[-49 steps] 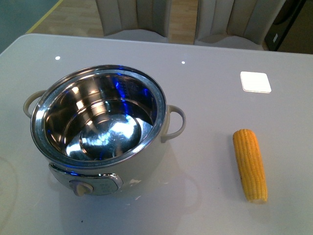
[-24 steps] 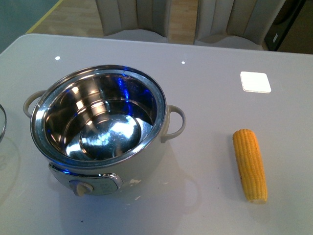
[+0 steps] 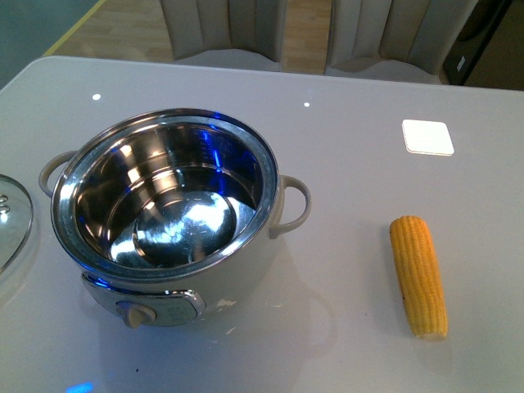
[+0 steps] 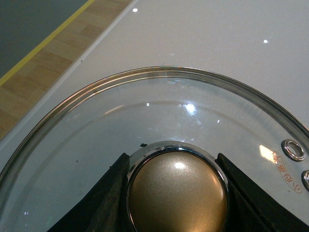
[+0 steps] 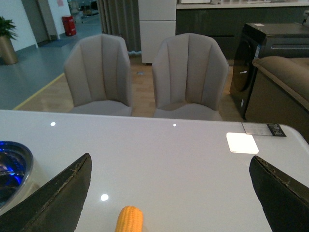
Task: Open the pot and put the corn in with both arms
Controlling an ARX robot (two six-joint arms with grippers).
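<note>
The cream-white pot [image 3: 168, 225] stands open on the left of the table, its shiny steel bowl empty. The corn [image 3: 418, 274] lies on the table to its right, lengthwise toward me. The glass pot lid [image 3: 12, 217] shows at the left edge, beside the pot. In the left wrist view my left gripper [image 4: 176, 193] is shut on the lid's gold knob [image 4: 177, 191], with the glass lid [image 4: 145, 111] spread below it. In the right wrist view my right gripper [image 5: 169, 193] is open wide, and the corn's tip [image 5: 129, 220] lies between its fingers [image 5: 58, 198], apart from them.
A white square of reflected light shows at the back right of the table. Two grey chairs [image 5: 145, 72] stand beyond the table's far edge. The table's left edge [image 4: 72, 67] runs close to the lid. A pot rim [image 5: 12, 169] shows in the right wrist view.
The glass lid has come further into the front view at the left edge, moving toward the pot's side. The pot and the corn have not moved.
</note>
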